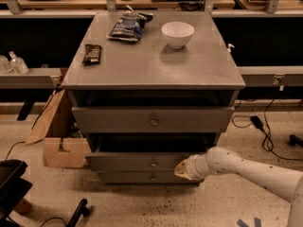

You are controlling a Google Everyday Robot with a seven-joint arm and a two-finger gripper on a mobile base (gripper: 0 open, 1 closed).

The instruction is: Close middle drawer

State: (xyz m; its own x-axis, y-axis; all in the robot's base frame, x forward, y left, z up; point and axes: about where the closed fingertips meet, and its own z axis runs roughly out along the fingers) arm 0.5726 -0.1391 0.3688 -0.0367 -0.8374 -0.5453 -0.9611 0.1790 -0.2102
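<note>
The grey cabinet (151, 70) has three drawers. The middle drawer (137, 161) stands about halfway out, its narrow front with a small round knob (153, 164) ahead of the lowest drawer front (142, 177). The taller top drawer front (151, 120) is above it. My gripper (182, 170) is at the end of a white arm (246, 170) coming from the lower right. It is pressed against the right part of the middle drawer's front.
On the cabinet top lie a white bowl (177, 34), a dark snack bag (129, 24) and a dark bar (92, 53). A cardboard box (59, 141) stands left of the cabinet. Cables (265, 126) lie on the floor at the right. A black chair base (14, 188) is at lower left.
</note>
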